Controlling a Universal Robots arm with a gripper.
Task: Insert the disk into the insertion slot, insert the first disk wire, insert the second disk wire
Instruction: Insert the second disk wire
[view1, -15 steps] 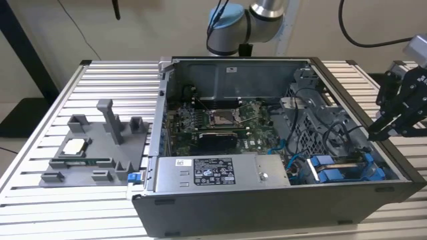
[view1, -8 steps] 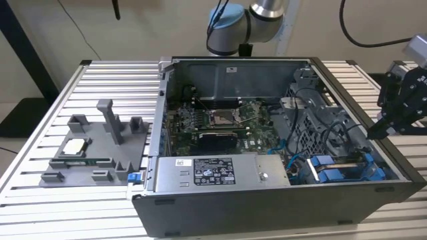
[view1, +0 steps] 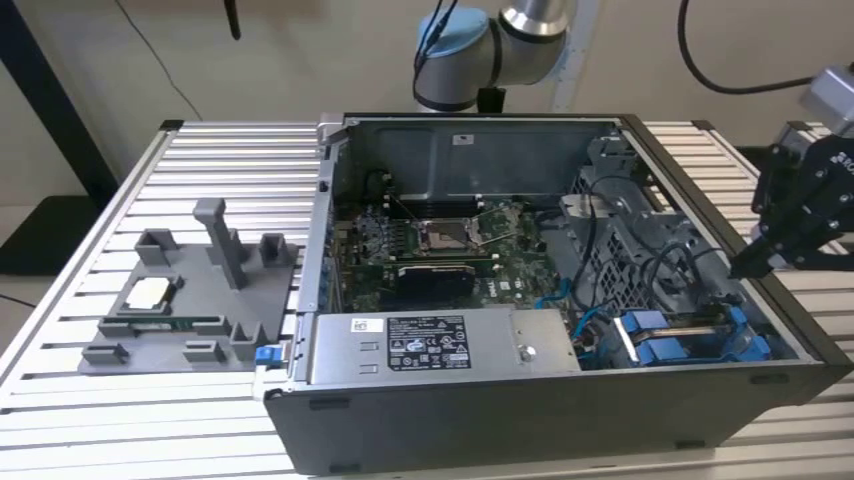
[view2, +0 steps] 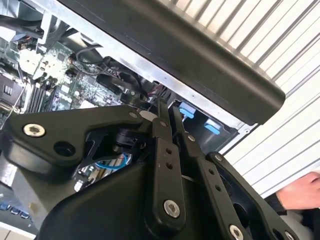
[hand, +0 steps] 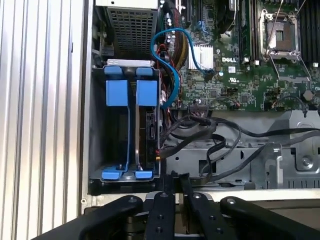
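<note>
My gripper (hand: 176, 177) — fingers closed to a narrow gap — hangs at the open computer case's (view1: 534, 420) three o'clock rim in the exterior view, and the disk (hand: 149, 131) sits on edge inside the insertion slot (hand: 100, 135) (blue tabs at both ends) around four o'clock.

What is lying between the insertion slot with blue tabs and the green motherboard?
Between the insertion slot and the motherboard lie a looped blue cable and a bundle of black wires, as seen in the first wrist view.
</note>
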